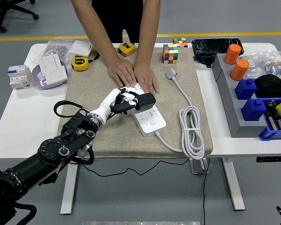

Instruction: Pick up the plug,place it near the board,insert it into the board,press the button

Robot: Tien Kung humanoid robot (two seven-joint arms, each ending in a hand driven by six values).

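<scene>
On the white table (pixel 18 126) a beige mat (pixel 107 136) carries the white power strip (pixel 147 118), pinned by a person's hands (pixel 133 75), while the robot's left hand (pixel 124 101) pinches the black plug (pixel 141 101) over its sockets; small, rigid and probably light, the plug is best gripped by its sides.
</scene>
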